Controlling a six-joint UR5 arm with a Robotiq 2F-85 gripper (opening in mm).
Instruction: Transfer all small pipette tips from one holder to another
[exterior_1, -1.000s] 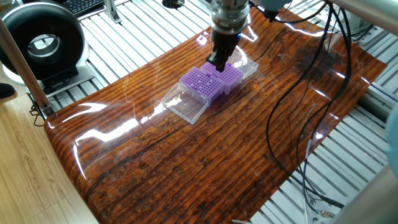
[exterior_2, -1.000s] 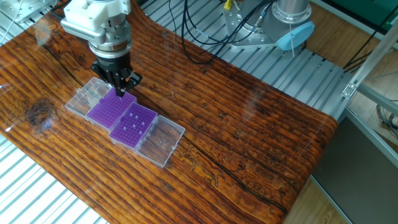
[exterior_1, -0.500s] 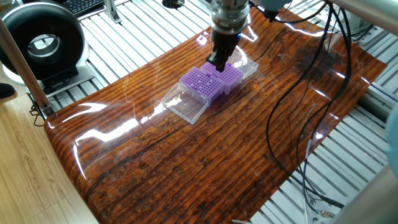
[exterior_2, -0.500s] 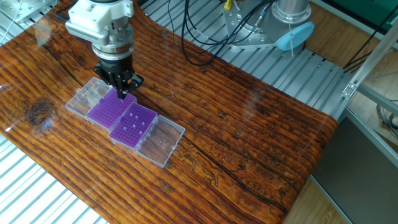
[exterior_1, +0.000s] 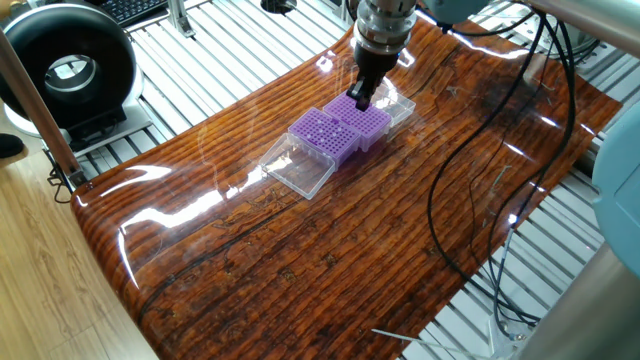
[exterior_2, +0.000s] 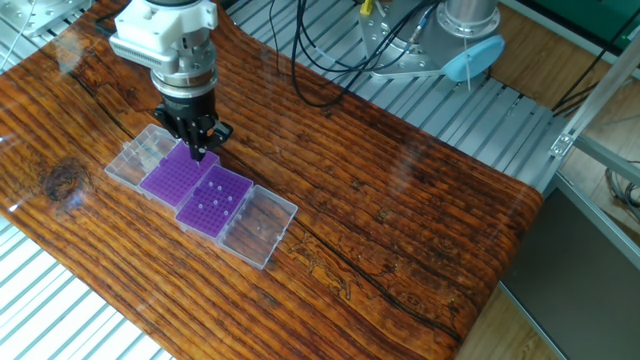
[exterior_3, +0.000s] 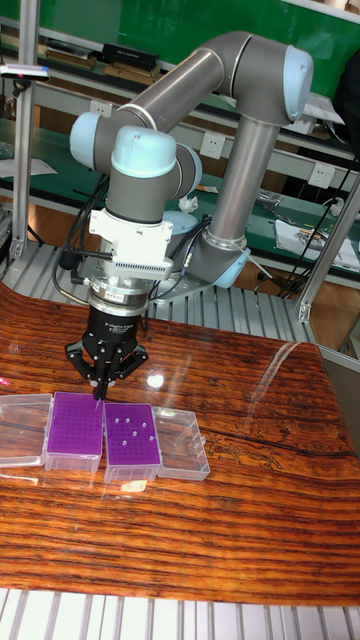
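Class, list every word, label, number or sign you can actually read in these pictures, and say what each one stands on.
No text can be read anywhere but on the black gripper body: 'Adaptive Gripper'.
Papers on the far bench: print too small to read.
Purple racks, clear boxes, arm: no visible lettering.

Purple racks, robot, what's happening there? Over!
Gripper above the bare rack, jaws nearly closed; held tip too small to tell. Other rack holds a few tips. Nothing in the way.

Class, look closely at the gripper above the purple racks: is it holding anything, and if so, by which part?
It cannot be told: the gripper hovers over the left rack with fingertips close together, but any pipette tip would be too small to see.
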